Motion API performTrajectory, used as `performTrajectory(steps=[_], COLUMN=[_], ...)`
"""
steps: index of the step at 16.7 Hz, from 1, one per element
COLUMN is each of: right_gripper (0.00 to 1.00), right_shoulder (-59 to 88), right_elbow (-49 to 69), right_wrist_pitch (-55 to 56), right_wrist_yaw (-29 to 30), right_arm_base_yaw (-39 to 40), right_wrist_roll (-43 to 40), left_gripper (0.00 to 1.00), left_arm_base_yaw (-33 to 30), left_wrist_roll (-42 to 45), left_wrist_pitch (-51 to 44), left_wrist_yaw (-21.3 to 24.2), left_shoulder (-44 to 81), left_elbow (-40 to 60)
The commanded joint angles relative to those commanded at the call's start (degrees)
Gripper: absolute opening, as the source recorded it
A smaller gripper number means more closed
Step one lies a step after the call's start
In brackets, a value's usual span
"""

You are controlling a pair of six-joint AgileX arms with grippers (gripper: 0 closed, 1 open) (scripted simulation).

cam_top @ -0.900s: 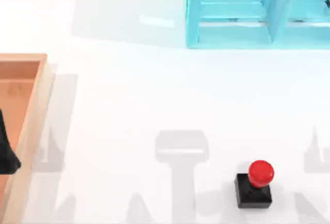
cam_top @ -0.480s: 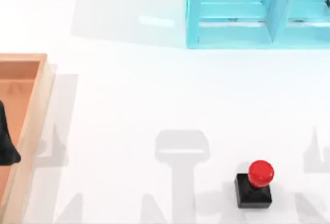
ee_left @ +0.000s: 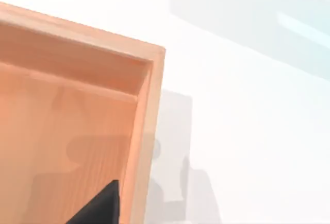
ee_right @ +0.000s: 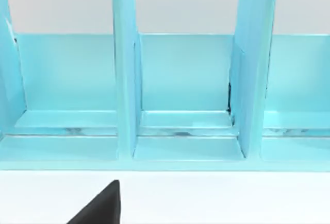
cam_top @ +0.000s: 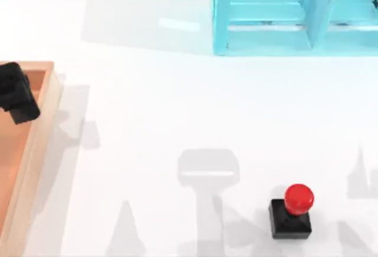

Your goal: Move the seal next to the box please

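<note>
So the small seal [cam_top: 292,212] with the black square block base and glossy red round knob is sitting upright near the surface's [cam_top: 177,109] front edge, over toward the right side, with nothing touching it. The big shallow wooden box [cam_top: 41,127] with the light tan rim and orange-brown inside is lying at the surface's left edge, well apart from the seal. The left arm's black tool [cam_top: 16,93] is hanging over the box's far right corner, just inside the rim, and honestly I cannot tell whether it's wide or narrow. In the left wrist view that same box corner [ee_left: 149,80] is showing, plus a dark tip of the tool [ee_left: 98,208] over the wood. The light blue shelf unit [cam_top: 295,15] with open compartments is standing at the far right of the surface, and the right wrist view is looking straight at its compartments [ee_right: 185,80], with a dark tip of the right tool [ee_right: 100,206] showing, fingers impossible to judge.
</note>
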Motion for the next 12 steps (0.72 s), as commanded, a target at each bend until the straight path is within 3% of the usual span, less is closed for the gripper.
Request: performTrajectory(steps=[7,12], right_gripper=[1.0,1.0], right_shoulder=[0.0,0.0], right_elbow=[0.0,0.0], right_wrist_pitch=[0.0,0.0], right_wrist_yaw=[0.0,0.0], right_arm_base_yaw=[0.0,0.0], right_wrist_roll=[0.0,0.0], left_gripper=[1.0,1.0], left_arm_base_yaw=[-7.85,-17.15], left_wrist_roll=[-17.43,-26.52], left_wrist_pitch=[-24.45,-40.77], left_wrist_yaw=[-4.43,-5.16], left_shoulder=[38.83,62.4], left_elbow=[30.65,51.04])
